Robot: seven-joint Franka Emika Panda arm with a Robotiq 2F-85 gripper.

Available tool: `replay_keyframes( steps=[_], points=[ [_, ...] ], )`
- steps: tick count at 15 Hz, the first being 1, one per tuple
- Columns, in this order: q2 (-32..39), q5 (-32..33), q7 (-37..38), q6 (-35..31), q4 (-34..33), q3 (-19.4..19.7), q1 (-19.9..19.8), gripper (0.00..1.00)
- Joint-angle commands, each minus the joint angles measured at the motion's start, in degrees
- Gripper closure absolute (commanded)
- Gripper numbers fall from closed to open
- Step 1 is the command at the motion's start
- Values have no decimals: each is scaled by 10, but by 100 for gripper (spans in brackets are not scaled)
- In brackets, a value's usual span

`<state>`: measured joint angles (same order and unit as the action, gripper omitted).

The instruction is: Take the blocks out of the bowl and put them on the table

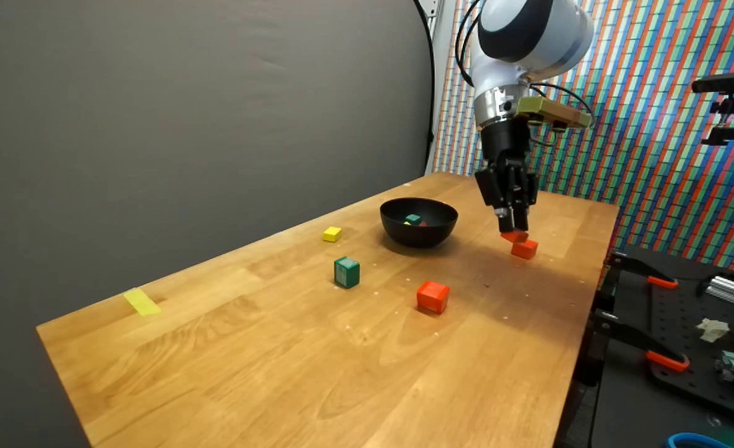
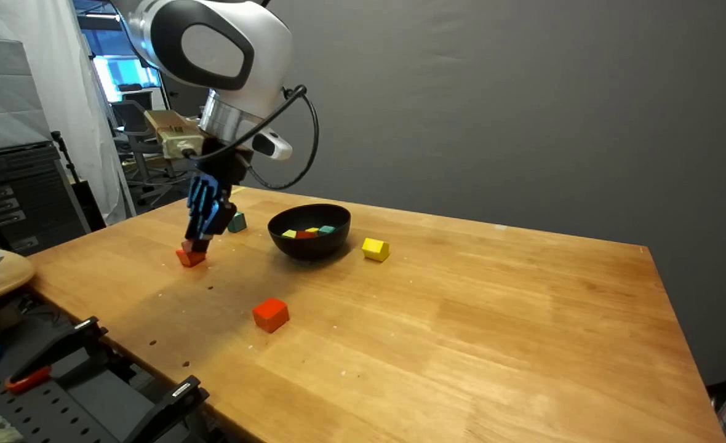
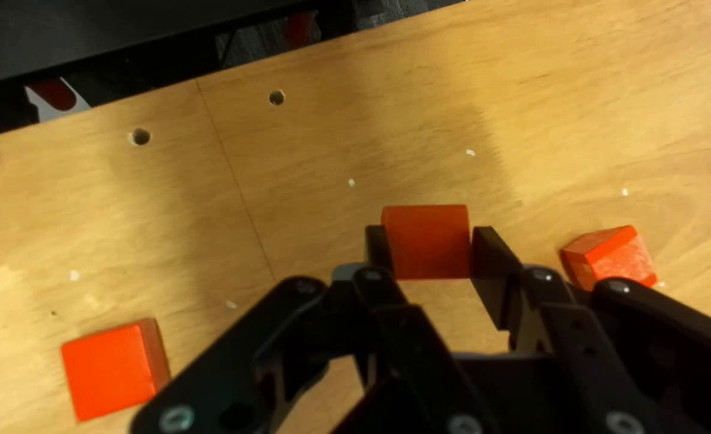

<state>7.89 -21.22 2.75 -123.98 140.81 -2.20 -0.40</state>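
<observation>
My gripper (image 3: 429, 250) is shut on a red block (image 3: 428, 241), gripped between its two fingers. In an exterior view that held block (image 1: 514, 236) hangs low over the table (image 1: 280, 361), overlapping in sight a red block (image 1: 524, 249) that rests there; how large the gap is I cannot tell. Another red block (image 1: 433, 297), a green block (image 1: 347, 272) and a yellow block (image 1: 331, 234) lie on the wood. The black bowl (image 2: 307, 246) still holds several blocks, among them a green block (image 2: 326, 230), a red block (image 2: 306, 234) and a yellow block (image 2: 288, 234).
A flat yellow tape mark (image 1: 142, 302) sticks near the table's far corner. Alongside the table edge are black clamps with orange grips (image 1: 667, 361) on a dark cart. A grey wall (image 2: 492, 123) stands behind. Small holes (image 3: 276, 97) dot the wood near the edge.
</observation>
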Motion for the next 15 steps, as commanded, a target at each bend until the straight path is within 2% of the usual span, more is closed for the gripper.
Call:
replay_keyframes(
  steps=[1, 2, 3, 5, 9, 11, 15],
  points=[
    [37, -23, -2, -38, 10, 4, -1, 85],
    [46, -23, -1, -41, 10, 5, -1, 81],
    [54, -21, 1, -50, 10, 4, 0, 73],
    [64, -23, 0, -53, 7, 3, -3, 35],
    [33, -22, 11, -58, 17, 5, -1, 5],
    [-13, -15, 16, -103, 33, 5, 5, 0],
    [-54, 45, 33, -155, 15, 7, 12, 0]
  ],
)
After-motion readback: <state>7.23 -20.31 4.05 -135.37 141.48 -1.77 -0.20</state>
